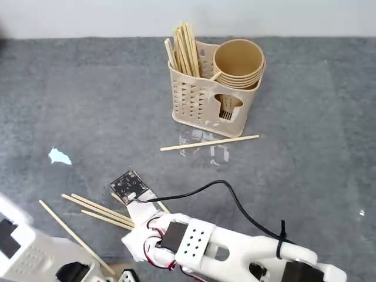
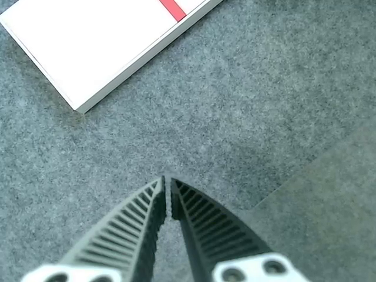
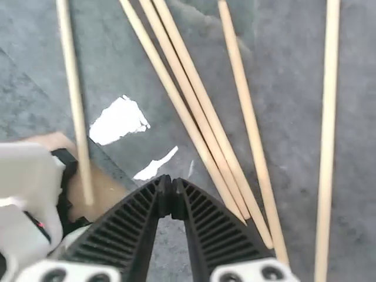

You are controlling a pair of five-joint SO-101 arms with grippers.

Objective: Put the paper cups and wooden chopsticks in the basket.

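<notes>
No lettering, number or label is legible on the basket (image 1: pixel 194 100) or around it; a white board (image 2: pixel 106 41) carries a plain red stripe (image 2: pixel 172 8).

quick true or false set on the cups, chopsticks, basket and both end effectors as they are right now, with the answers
1. The paper cups sit stacked inside the basket. True.
2. Every chopstick is in the basket. False: a single chopstick lies on the mat in front of the basket, and loose chopsticks lie near the arms.
3. The right end effector is shut on a chopstick. False: it is shut with nothing in it; the chopsticks lie beside it.
4. The left end effector is shut and empty above the mat. True.
5. The basket lies tipped on its side. False: it stands upright.
</notes>
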